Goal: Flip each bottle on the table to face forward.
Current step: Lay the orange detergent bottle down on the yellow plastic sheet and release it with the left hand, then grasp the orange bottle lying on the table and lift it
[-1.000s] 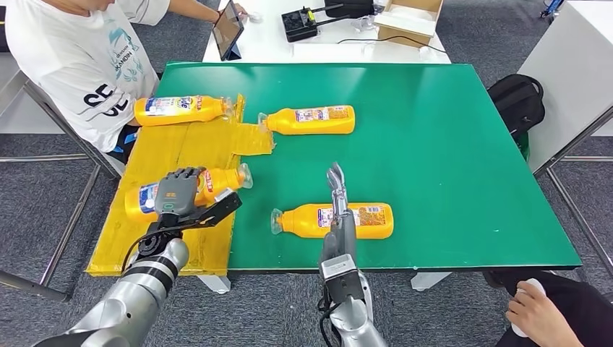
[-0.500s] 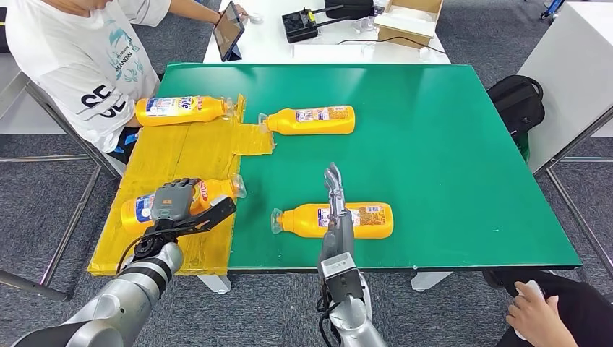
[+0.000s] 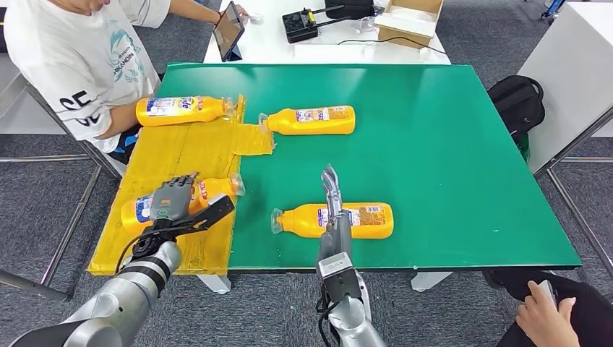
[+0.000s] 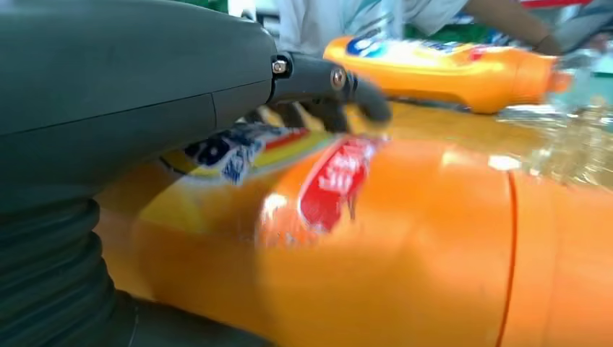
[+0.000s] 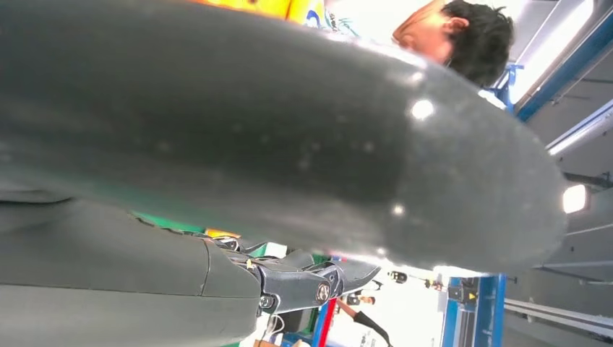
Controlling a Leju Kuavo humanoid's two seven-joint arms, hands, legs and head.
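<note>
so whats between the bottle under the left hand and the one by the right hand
In the head view, nothing stands between the near-left bottle and the near-right bottle: just the edge of the yellow sheet, then bare green table.

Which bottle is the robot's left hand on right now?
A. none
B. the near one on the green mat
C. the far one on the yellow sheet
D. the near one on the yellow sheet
D: the left hand lies over the near bottle on the yellow sheet.

I see grey carpet (image 3: pixel 463 303) around the green table (image 3: pixel 448 144); beyond its far edge a white desk (image 3: pixel 325 47), beside its right edge a black backpack (image 3: pixel 517 101).
</note>
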